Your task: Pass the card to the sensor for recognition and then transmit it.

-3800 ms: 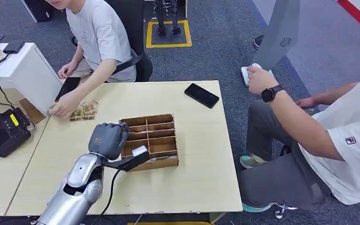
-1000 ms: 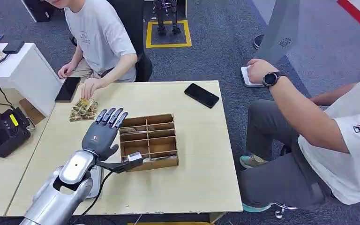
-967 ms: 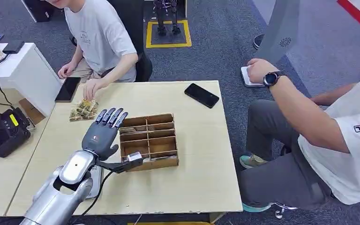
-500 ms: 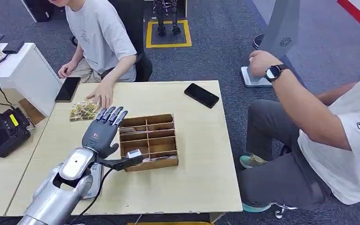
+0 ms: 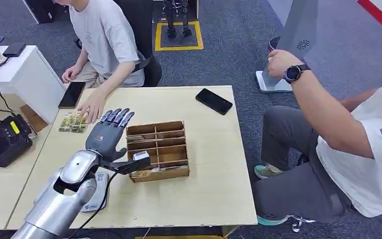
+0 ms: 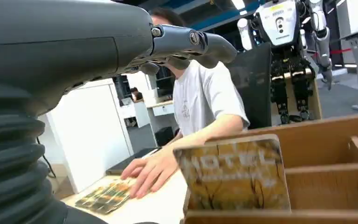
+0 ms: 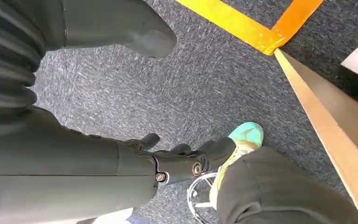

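At centre left of the head view, the left hand [image 5: 108,133] hovers with fingers spread and holding nothing, beside the wooden divider box [image 5: 157,149]. A card [image 6: 235,173] printed "HOTEL" stands upright in a box compartment. At upper left, a person's hand [image 5: 92,105] touches more cards [image 5: 73,122] on the table [image 5: 214,189]. The right hand [image 7: 177,161] hangs over carpet, its fingers slightly curled and holding nothing.

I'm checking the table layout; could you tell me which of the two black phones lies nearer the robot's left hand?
The phone at the table's far left edge, beside the seated person's arm, lies nearer the left hand. The other phone lies past the wooden organizer.
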Motion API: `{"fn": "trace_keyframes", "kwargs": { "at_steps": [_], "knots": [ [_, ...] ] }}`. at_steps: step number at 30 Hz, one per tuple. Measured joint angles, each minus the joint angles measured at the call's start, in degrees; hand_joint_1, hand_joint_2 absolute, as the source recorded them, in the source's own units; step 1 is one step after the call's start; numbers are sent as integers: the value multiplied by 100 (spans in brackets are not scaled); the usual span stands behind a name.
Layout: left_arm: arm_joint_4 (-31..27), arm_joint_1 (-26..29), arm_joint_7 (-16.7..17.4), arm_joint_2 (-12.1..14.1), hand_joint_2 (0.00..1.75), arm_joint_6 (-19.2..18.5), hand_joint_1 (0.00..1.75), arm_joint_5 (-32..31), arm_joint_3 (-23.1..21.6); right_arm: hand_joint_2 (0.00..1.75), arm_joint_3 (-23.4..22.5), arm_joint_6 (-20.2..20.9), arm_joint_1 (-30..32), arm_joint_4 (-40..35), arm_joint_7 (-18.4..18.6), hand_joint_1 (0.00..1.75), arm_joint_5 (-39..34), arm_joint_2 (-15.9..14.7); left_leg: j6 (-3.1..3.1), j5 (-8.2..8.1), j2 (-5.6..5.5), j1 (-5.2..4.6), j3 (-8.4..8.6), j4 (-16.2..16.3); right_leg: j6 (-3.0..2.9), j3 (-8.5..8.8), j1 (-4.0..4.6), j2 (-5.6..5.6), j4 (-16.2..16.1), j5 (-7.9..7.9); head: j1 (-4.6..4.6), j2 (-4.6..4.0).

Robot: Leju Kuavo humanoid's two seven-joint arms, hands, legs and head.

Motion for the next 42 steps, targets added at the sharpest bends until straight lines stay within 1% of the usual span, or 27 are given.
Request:
{"fn": "trace_keyframes", "kwargs": {
  "at_steps": [6, 10, 20, 27, 42],
  "knots": [
    [-2, -117, -4, 22, 175, -63, 0, 59, -2, 175, 26, -4, 1, 9, 4, 0, -17, -7, 0, 0, 0, 0, 0, 0, 0, 0, 0, 0, 0, 0, 0, 0],
    [-4, -189, -54, 57, 175, -175, 0, 177, -2, 175, 33, -4, -1, 24, 2, 0, -26, -7, 0, 0, 0, 0, 0, 0, 0, 0, 0, 0, 0, 0, 0, 0],
    [-37, -310, -116, 177, 175, -293, 0, 391, -46, 175, 120, -7, -20, 61, 2, 0, -118, -20, 0, 0, 1, 0, -1, 0, 0, -1, 0, 2, 1, 0, 0, 0],
    [-37, -310, -120, 238, 175, -304, 0, 418, -118, 175, 162, -7, -37, 83, 2, 0, -120, -22, 0, 0, 0, 0, 0, 0, 0, -1, 0, 1, 1, 0, 0, 0],
    [-37, -310, -122, 245, 175, -304, 0, 420, -120, 175, 171, -7, -38, 103, 2, 0, -120, -22, 0, 0, 1, 0, 0, 0, 0, -1, 0, 1, 1, 0, 0, 0]
  ]
}}
